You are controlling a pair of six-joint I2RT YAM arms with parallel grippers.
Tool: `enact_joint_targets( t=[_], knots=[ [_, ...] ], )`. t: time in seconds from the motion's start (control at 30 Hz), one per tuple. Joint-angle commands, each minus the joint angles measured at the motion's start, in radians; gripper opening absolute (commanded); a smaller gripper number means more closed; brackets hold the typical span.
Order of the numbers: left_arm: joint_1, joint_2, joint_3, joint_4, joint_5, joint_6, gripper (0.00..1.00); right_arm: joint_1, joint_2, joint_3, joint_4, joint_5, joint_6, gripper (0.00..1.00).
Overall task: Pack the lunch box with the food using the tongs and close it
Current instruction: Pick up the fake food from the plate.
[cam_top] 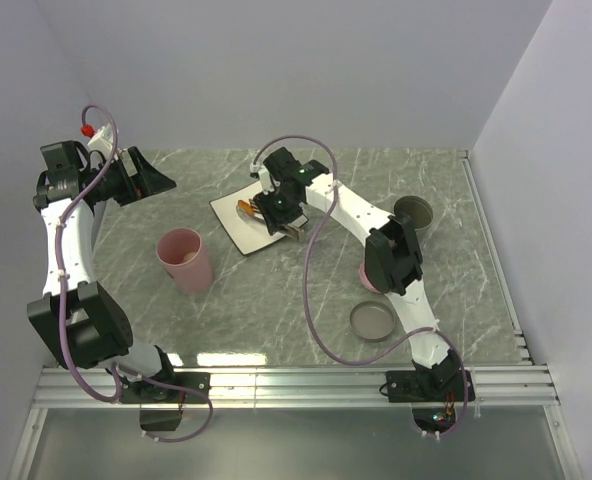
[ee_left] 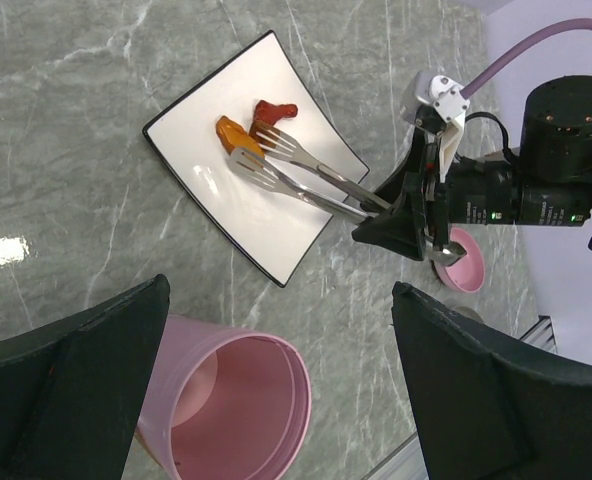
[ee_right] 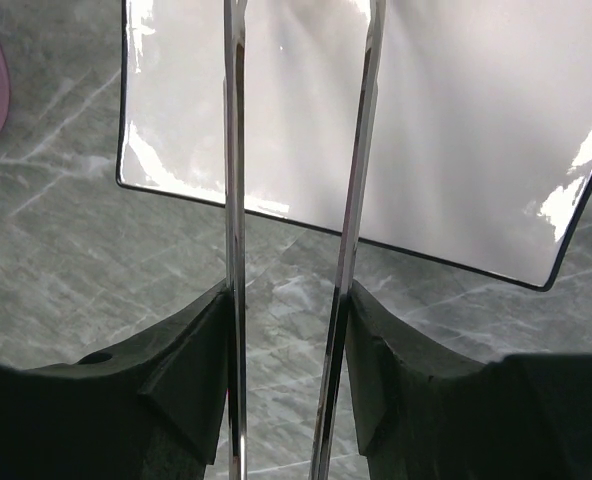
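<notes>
Nearby, a pink cup stands clear of the tongs.

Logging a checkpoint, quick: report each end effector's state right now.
Left end effector: open, empty.
Right end effector: closed on the tongs, their tips by the food on the plate.

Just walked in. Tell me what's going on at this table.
The right gripper grips the silver tongs by their two arms. The tong tips are down on the white square plate, right beside the orange-brown food pieces, which lie on the plate. The left gripper is open and holds nothing, raised above the table near the tall pink container.
</notes>
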Motion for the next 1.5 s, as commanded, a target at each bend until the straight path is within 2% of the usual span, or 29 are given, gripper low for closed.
enact_joint_targets(
  t=[0.0,0.3,0.47,0.63,0.77,1.23,1.47],
  knots=[
    [0.002,-0.003,0.009,0.017,0.003,0.022,0.99,0.007,0.028,0.065,0.022,0.017,0.01,0.52],
    [0.002,0.009,0.024,0.008,0.003,0.025,0.99,0.005,0.064,0.088,0.025,0.032,-0.001,0.5],
    [0.004,0.01,0.024,0.006,0.003,0.026,0.99,0.005,0.05,0.085,0.013,0.017,-0.006,0.44],
    [0.004,0.004,0.029,-0.012,-0.002,0.036,0.99,0.005,-0.04,0.041,0.008,-0.023,-0.004,0.36],
    [0.004,-0.019,0.023,-0.014,-0.008,0.042,0.99,0.005,-0.12,0.007,0.014,-0.037,-0.003,0.34],
    [0.004,-0.048,0.014,-0.046,-0.013,0.075,0.99,-0.004,-0.303,-0.055,-0.027,-0.078,-0.029,0.31],
    [0.004,-0.06,0.018,-0.063,-0.005,0.089,0.99,-0.097,-0.503,-0.157,-0.046,-0.101,-0.046,0.31]
  ],
)
